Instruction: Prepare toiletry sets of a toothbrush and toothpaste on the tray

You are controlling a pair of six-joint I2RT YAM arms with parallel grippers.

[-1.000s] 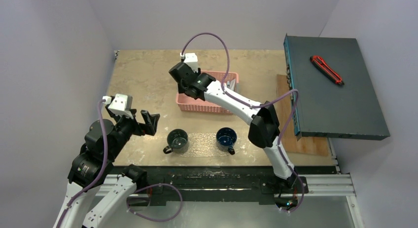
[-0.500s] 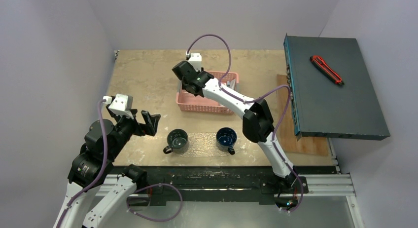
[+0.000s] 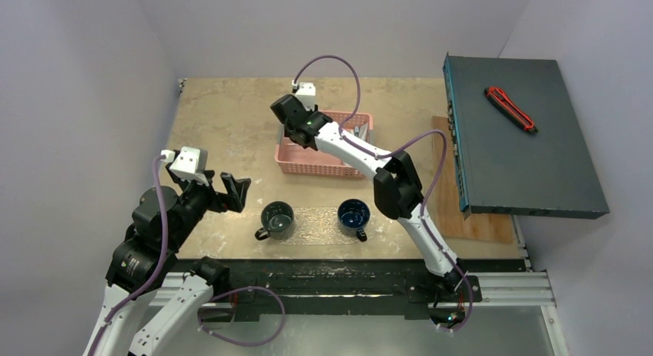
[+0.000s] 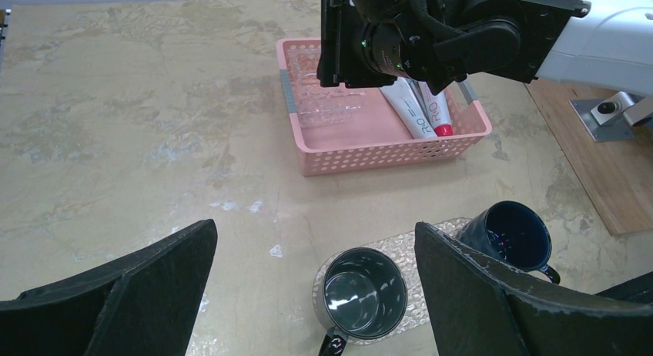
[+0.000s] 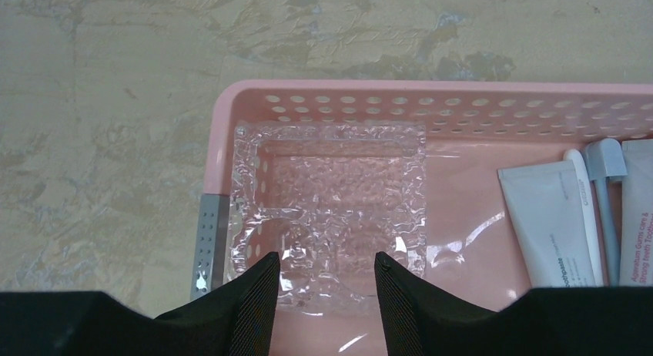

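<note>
The right gripper hangs over the left end of the pink basket, a rectangular plastic tub with rows of round holes in its walls and a grey perforated strip on its short end. Its two dark, ribbed fingers stand partly apart with nothing between them. Directly below lies a squarish clear plastic dish, crinkled and glossy, with a raised embossed border. The fingers do not touch it.

The toiletry pieces lie together at the basket's right end. A flat, pale grey toothpaste tube lies there with a thin white toothbrush along its right edge. A grey-blue brush sits just beside that, and a second tube is cut off by the frame. The left wrist view shows one tube with a red cap.

The tray is well apart from the basket, near the table's front edge. It is a flat, see-through piece with a glittery, pebbled surface. Two dark glazed mugs stand upright on it, one toward each end.

The left gripper is spread wide and holds nothing. It sits above the mottled beige table, left of the mugs. A red utility knife rests on a dark slab at the right.
</note>
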